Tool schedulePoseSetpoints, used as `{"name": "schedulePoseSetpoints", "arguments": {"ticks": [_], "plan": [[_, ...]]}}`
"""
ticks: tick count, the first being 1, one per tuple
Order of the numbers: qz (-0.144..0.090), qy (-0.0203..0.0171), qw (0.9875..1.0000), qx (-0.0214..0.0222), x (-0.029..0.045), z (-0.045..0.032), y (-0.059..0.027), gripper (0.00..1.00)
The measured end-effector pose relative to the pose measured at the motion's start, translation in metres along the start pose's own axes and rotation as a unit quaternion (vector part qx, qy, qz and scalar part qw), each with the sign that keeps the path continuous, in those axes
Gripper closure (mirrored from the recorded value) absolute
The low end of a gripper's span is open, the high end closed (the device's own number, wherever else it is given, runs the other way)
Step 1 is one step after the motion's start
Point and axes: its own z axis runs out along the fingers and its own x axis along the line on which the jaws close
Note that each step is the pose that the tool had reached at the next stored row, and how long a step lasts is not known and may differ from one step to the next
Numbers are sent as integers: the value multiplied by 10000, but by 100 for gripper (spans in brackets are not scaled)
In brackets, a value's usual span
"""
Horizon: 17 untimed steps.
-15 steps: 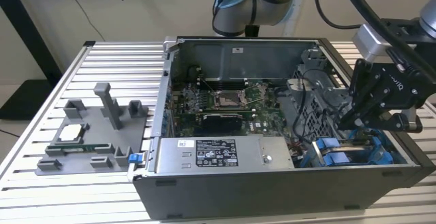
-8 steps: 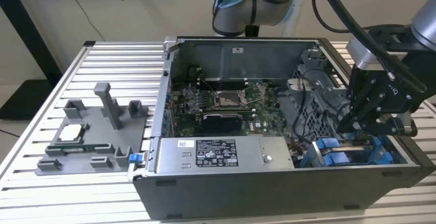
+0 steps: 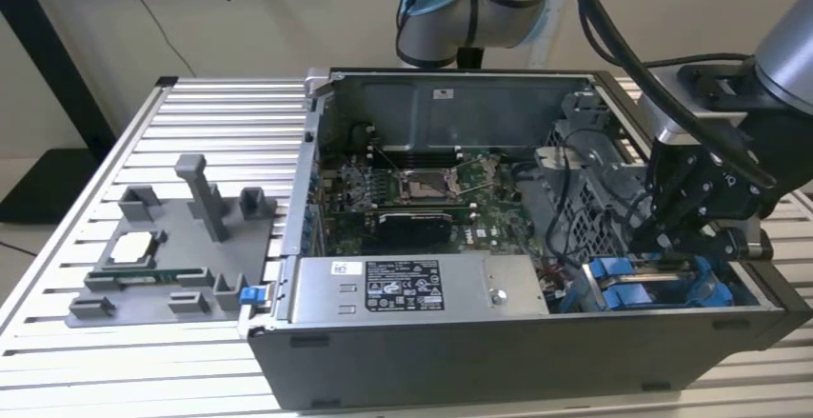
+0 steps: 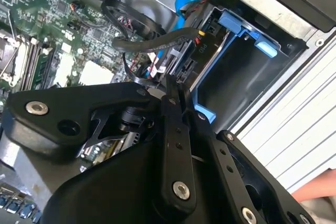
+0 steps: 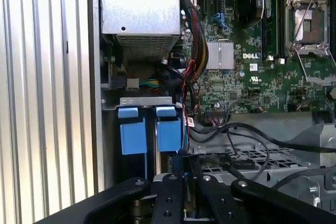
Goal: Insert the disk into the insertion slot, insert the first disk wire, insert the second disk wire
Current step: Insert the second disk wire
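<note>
The gripper (image 3: 677,243) hangs at the lower right of the exterior view, over the insertion slot (image 3: 661,285). Its fingers (image 5: 181,174) are pinched together on a thin black wire (image 4: 157,40) just above the blue-framed disk (image 5: 157,135), which sits in the bay beside the green motherboard (image 5: 252,66).

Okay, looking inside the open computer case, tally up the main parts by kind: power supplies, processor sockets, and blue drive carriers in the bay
Grey power supply: 1
Processor socket: 1
Blue drive carriers: 2
Total: 4
</note>
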Motion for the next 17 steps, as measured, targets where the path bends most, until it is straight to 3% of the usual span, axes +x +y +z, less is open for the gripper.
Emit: {"name": "schedulePoseSetpoints", "arguments": {"ticks": [9,14,17], "plan": [[0,-2,10000,13,1,5,1,100],[-17,-8,9999,131,3,14,0,100],[-33,-13,9997,257,3,17,1,100]]}}
